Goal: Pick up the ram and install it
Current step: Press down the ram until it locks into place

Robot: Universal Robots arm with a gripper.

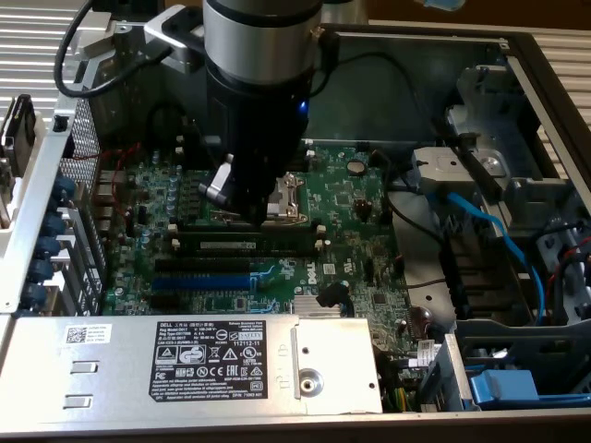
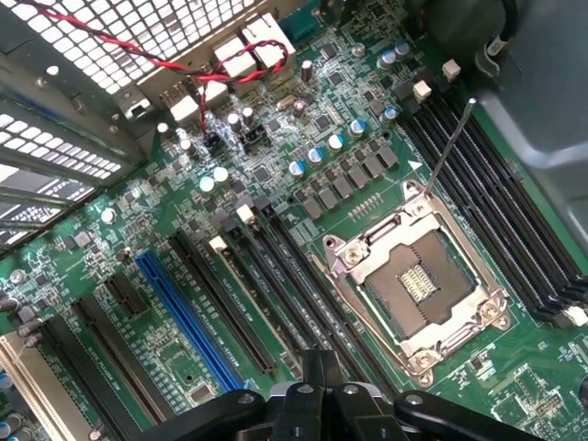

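The ram (image 1: 245,243) is a long dark stick with a white label strip. It stands on edge in a motherboard slot between white end clips, just in front of the CPU socket (image 1: 288,196). My arm (image 1: 261,111) hangs straight over it, its black wrist hiding the fingers in the exterior view. In the wrist view my gripper (image 2: 317,366) is shut with nothing between its fingers. It sits over the row of long black slots (image 2: 276,276) beside the open CPU socket (image 2: 418,285). Whether the fingertips touch the ram I cannot tell.
A blue expansion slot (image 1: 201,281) (image 2: 184,308) lies just in front of the ram slots. A silver power supply (image 1: 199,365) with a black label fills the near edge. Blue cables (image 1: 489,231) and a drive cage stand on the exterior view's right, a perforated case wall (image 2: 110,64) with red wires on its left.
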